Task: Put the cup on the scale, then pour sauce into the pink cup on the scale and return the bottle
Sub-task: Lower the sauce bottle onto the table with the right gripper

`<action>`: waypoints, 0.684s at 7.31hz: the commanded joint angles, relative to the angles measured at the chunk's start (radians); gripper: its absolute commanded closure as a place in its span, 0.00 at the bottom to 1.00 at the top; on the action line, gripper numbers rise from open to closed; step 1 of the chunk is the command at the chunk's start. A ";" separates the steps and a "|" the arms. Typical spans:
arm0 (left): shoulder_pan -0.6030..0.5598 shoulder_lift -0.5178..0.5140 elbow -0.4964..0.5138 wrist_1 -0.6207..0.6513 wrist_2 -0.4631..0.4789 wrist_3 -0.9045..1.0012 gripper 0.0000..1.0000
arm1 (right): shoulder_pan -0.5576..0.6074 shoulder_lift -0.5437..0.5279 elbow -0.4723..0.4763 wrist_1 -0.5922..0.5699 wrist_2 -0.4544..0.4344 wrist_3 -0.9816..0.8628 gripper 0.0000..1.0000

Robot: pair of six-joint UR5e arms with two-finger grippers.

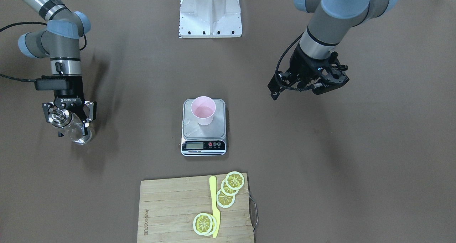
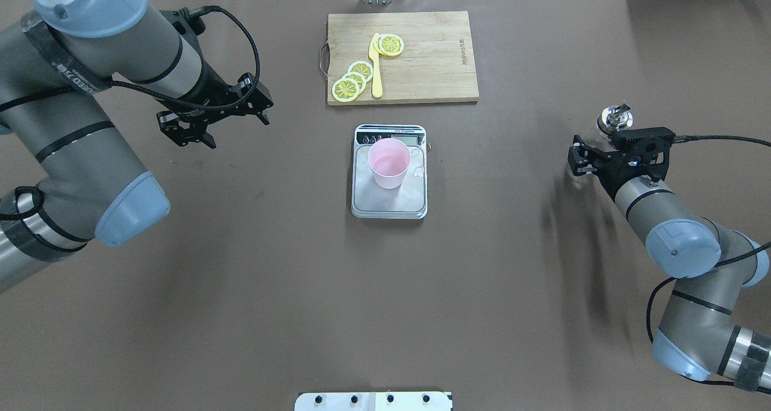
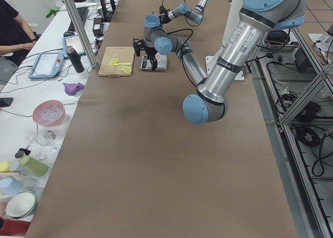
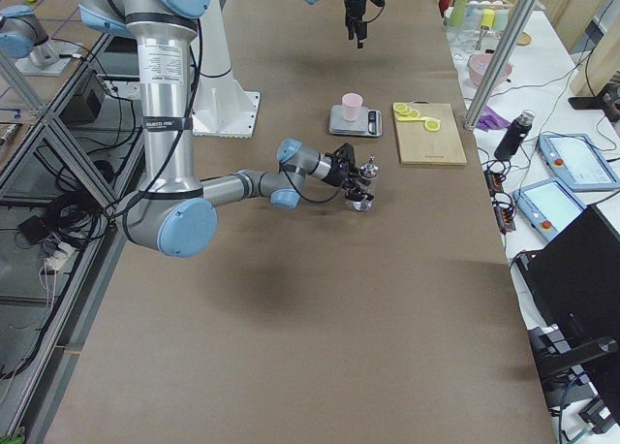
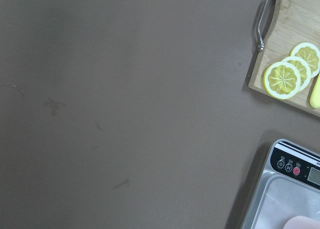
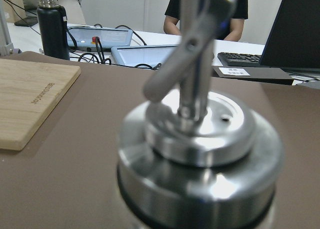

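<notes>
The pale pink cup (image 1: 203, 109) stands upright on the silver scale (image 1: 218, 129) at the table's middle; both also show in the overhead view, cup (image 2: 389, 161) on scale (image 2: 385, 205). A little clear liquid lies in the cup's bottom. The clear glass bottle (image 1: 73, 129) with its silver spout cap (image 2: 614, 120) is held above the table far to the robot's right. My right gripper (image 1: 69, 123) is shut around the bottle, and the cap (image 6: 200, 139) fills the right wrist view. My left gripper (image 2: 238, 131) hovers open and empty to the left of the scale.
A wooden cutting board (image 2: 433, 67) with lemon slices (image 2: 352, 79) and a yellow knife (image 2: 376, 67) lies beyond the scale. The white robot base (image 1: 210, 15) is on the scale's other side. The left wrist view shows the scale's corner (image 5: 290, 189) and the board's handle (image 5: 261, 24).
</notes>
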 commanded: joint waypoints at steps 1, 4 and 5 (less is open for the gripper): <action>0.000 0.002 0.002 0.000 0.002 0.001 0.03 | 0.012 0.001 0.005 0.000 0.035 -0.004 0.89; 0.000 0.000 0.003 0.000 0.002 0.001 0.02 | 0.040 0.001 0.002 0.000 0.088 -0.004 0.73; 0.000 0.000 0.005 0.000 0.002 0.001 0.02 | 0.038 0.000 0.000 0.001 0.083 -0.001 0.73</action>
